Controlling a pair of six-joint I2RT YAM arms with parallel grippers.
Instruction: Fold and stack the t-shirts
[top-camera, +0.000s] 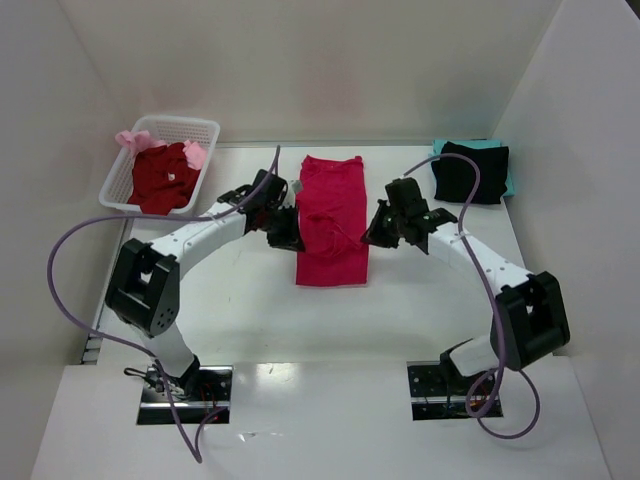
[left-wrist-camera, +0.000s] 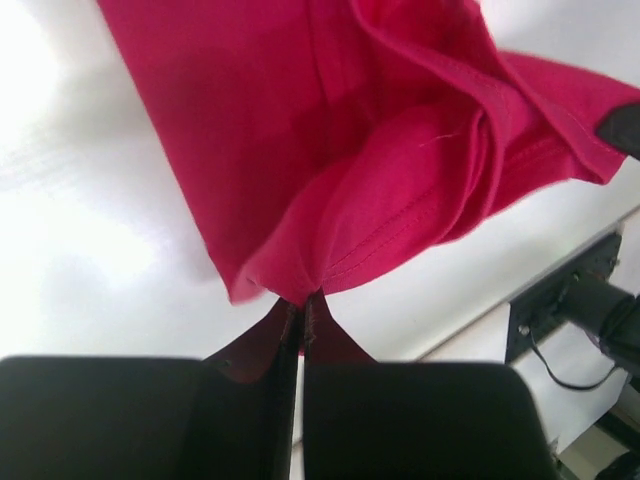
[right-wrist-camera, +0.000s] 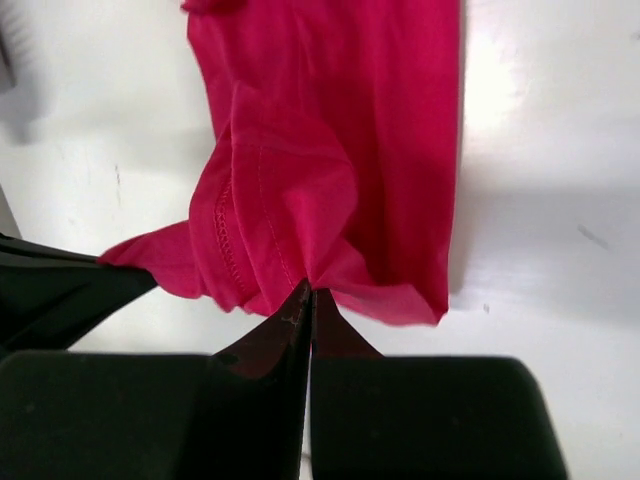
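A crimson-pink t-shirt (top-camera: 332, 210) lies folded into a long strip on the white table, its collar at the far end. My left gripper (top-camera: 287, 232) is shut on its left edge (left-wrist-camera: 300, 280) and my right gripper (top-camera: 377, 232) is shut on its right edge (right-wrist-camera: 320, 270), both about mid-length, with the pinched cloth bunched and raised. A folded black t-shirt (top-camera: 470, 172) lies on a teal one (top-camera: 508, 182) at the far right. A dark red t-shirt (top-camera: 165, 178) and a pale pink one (top-camera: 135, 139) are in the white basket (top-camera: 205, 127).
The white lattice basket stands at the far left corner of the table. White walls close the back and both sides. The other arm's base and cable (left-wrist-camera: 590, 310) show at the right edge of the left wrist view.
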